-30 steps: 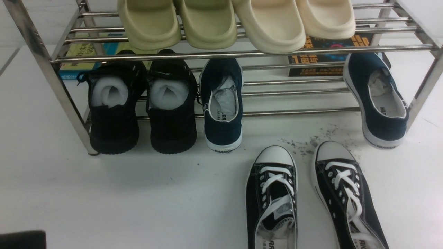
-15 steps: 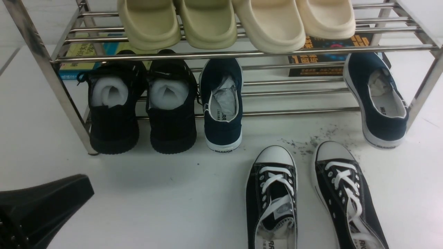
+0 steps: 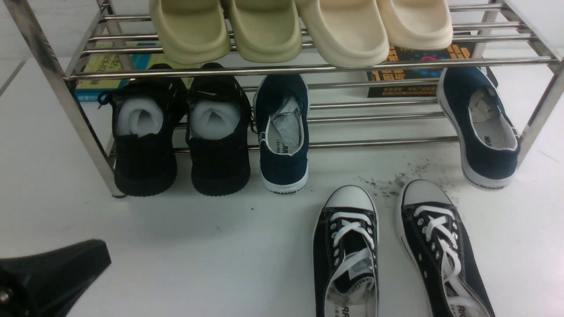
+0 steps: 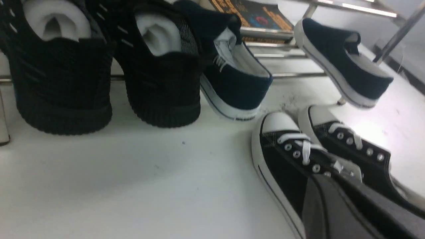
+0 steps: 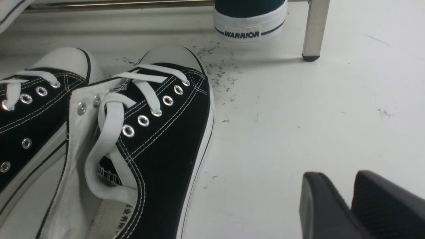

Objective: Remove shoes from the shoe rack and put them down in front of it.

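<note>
**Mia:** Where are the robot's hands?

**Ben:** The left gripper (image 3: 94,259) is low in the left corner, over the white floor (image 3: 198,246). It holds nothing. It looks like one black wedge, so I cannot tell if it is open or closed.

**Mia:** And the other one?

**Ben:** The right gripper (image 5: 352,192) shows only in its own camera. Its fingers (image 5: 318,199) are side by side with nothing in them. I cannot tell that one either.

**Mia:** Where are the laced shoes (image 3: 346,251)?

**Ben:** They are down on the floor next to each other, in front of the shoe rack (image 3: 308,69). Their white toes point at it. Near the toes are dark smudges (image 3: 396,180).

**Mia:** What is on the rack?

**Ben:** The bottom has two black shoes (image 3: 145,145) and two navy shoes (image 3: 282,132) with a wide gap between the navy ones. The top has pale slippers (image 3: 264,31).
</note>
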Controlling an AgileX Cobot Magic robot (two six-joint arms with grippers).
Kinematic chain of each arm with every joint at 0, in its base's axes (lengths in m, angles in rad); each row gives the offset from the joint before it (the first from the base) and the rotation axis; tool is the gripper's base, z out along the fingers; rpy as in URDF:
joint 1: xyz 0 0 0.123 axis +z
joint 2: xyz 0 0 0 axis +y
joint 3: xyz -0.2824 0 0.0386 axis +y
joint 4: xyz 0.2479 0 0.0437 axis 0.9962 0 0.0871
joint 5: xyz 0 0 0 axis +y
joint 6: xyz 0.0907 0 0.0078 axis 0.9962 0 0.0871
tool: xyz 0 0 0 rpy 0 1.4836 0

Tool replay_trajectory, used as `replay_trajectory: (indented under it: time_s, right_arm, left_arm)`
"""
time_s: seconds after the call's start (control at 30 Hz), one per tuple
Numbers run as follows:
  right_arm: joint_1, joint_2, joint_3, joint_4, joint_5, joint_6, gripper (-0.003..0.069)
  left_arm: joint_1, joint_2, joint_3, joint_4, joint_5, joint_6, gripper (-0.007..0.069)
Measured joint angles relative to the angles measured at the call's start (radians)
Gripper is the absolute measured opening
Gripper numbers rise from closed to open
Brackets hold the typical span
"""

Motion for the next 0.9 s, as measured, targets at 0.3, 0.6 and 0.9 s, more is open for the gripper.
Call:
replay_trajectory:
  time_s: [0.3, 0.6, 0.9]
  right_arm:
    - [0.000, 0.000, 0.000, 0.000, -0.001, 0.000, 0.0189]
    - [0.000, 0.000, 0.001, 0.000, -0.001, 0.000, 0.0205]
    - [0.000, 0.000, 0.001, 0.000, -0.002, 0.000, 0.0215]
  left_arm:
    - [0.216, -0.025, 0.161, -0.477, -0.285, 0.535, 0.0053]
    - [0.731, -0.025, 0.335, -0.682, -0.400, 0.803, 0.0058]
    - [0.941, -0.146, 0.401, -0.644, -0.330, 0.745, 0.0064]
